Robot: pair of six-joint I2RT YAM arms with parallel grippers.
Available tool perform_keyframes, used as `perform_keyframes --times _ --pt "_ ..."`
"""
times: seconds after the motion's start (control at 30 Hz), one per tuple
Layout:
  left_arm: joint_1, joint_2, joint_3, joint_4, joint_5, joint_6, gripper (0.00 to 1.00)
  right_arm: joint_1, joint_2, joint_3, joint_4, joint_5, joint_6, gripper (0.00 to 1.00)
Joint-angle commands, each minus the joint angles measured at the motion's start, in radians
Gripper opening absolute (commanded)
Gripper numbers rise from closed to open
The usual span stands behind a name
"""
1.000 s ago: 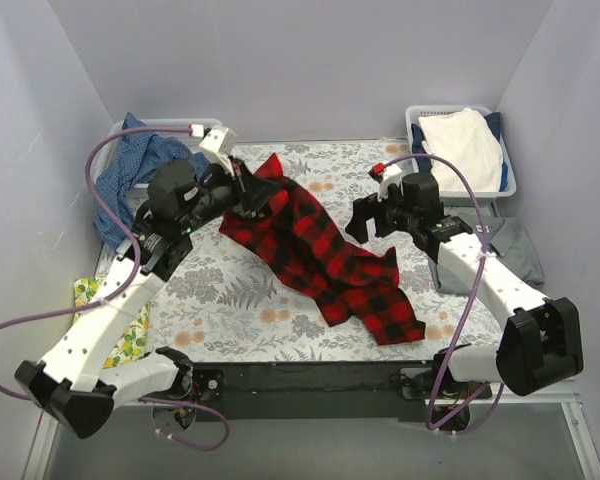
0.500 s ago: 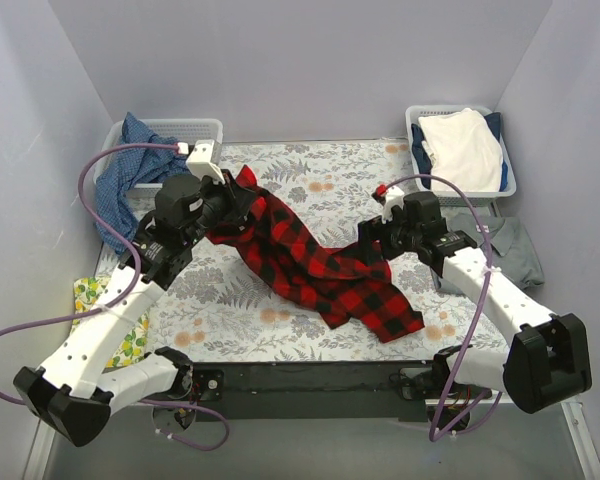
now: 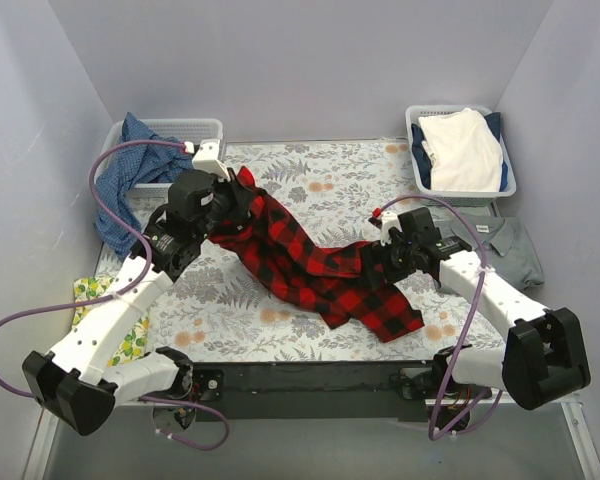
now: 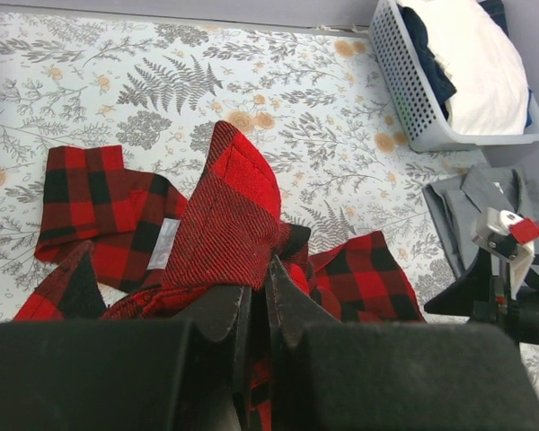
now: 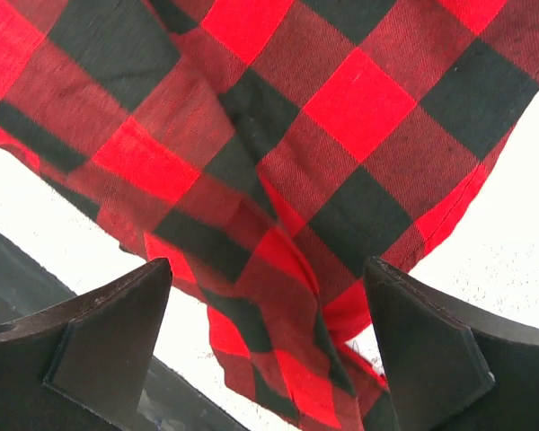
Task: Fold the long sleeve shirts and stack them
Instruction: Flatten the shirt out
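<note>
Item 1, table: fern-and-flower print cover. Clock bearings are read from the overhead view, 12 o'clock at the far wall.

Item 2, plaid flannel shirt: red and black, unfolded and rumpled, at the table's centre. Its long axis runs from 10 o'clock to 4 o'clock. The 10 o'clock end is raised off the cover and the 4 o'clock end lies flat near the front edge. A white label shows on its inner face.

Item 3, grey collared shirt: on the cover's 3 o'clock edge, near the white basket, partly under the right arm and well apart from the plaid.

Item 4, left gripper: at the plaid's 10 o'clock end, fingers pressed together on a bunched ridge of the cloth and holding that end up.

Item 5, right gripper: at the plaid's mid-length, on its 3 o'clock edge, fingers spread wide with plaid filling the gap beneath them. Whether they touch the cloth cannot be told. Judgement: the loose half of the shirt lies directly below and towards 5 o'clock of this gripper, so the right arm is the nearer one for a second hold. A pull along the long axis, against the left grip, would likely spread the shirt for folding
</note>
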Motion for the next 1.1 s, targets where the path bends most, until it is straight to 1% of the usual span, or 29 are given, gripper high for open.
perform_keyframes --times 0.0,0.1,0.2,0.3,0.33,0.4,0.43,0.5,0.53,0.57,0.6,0.67,0.7,0.77,0.8,0.9,0.97,1.07 --pt "0.002 0.025 0.034 0.016 -0.054 -0.003 0.00 0.007 -0.084 0.012 -0.038 -0.002 -0.013 0.96" --pt "0.002 0.050 0.038 0.017 -0.055 -0.012 0.00 0.007 -0.118 0.017 -0.038 0.002 -0.007 0.98" --pt "0.002 0.062 0.046 0.023 -0.051 -0.012 0.00 0.009 -0.080 0.020 -0.045 -0.003 -0.001 0.98" --pt "0.002 0.064 0.055 0.025 -0.055 -0.006 0.00 0.013 -0.002 0.020 -0.047 -0.029 -0.010 0.95" --pt "0.002 0.064 0.060 0.025 -0.061 -0.003 0.00 0.016 0.018 0.020 -0.047 -0.035 -0.013 0.91" --pt "0.002 0.065 0.068 0.025 -0.061 -0.001 0.00 0.027 0.074 0.020 -0.047 -0.046 -0.015 0.87" --pt "0.002 0.065 0.071 0.027 -0.061 -0.004 0.00 0.033 0.091 0.026 -0.050 -0.038 -0.015 0.74" --pt "0.002 0.064 0.078 0.027 -0.061 -0.006 0.00 0.046 0.124 0.043 -0.061 -0.015 -0.013 0.52" --pt "0.002 0.064 0.083 0.028 -0.061 -0.006 0.00 0.047 0.124 0.068 -0.062 0.004 -0.007 0.16" --pt "0.002 0.062 0.088 0.030 -0.064 -0.004 0.00 0.049 0.112 0.081 -0.061 0.030 0.007 0.02" --pt "0.002 0.065 0.103 0.031 -0.064 -0.001 0.00 0.049 0.102 0.099 -0.062 0.104 0.031 0.01" --pt "0.002 0.074 0.126 0.034 -0.069 0.014 0.00 0.049 0.059 0.157 -0.061 0.204 0.060 0.01" --pt "0.002 0.079 0.156 0.040 -0.071 0.026 0.00 0.049 0.045 0.179 -0.058 0.316 0.092 0.01" --pt "0.002 0.106 0.192 0.049 -0.071 0.042 0.00 0.047 0.004 0.246 -0.038 0.429 0.106 0.01" --pt "0.002 0.119 0.216 0.048 -0.071 0.060 0.00 0.044 -0.010 0.266 -0.026 0.515 0.111 0.01" --pt "0.002 0.172 0.305 0.053 -0.061 0.097 0.00 0.024 -0.056 0.355 0.030 0.641 0.122 0.01" --pt "0.002 0.201 0.371 0.059 -0.066 0.117 0.01 0.009 -0.076 0.395 0.080 0.686 0.119 0.01" --pt "0.002 0.269 0.464 0.057 -0.068 0.146 0.06 -0.025 -0.086 0.481 0.145 0.779 0.091 0.01"
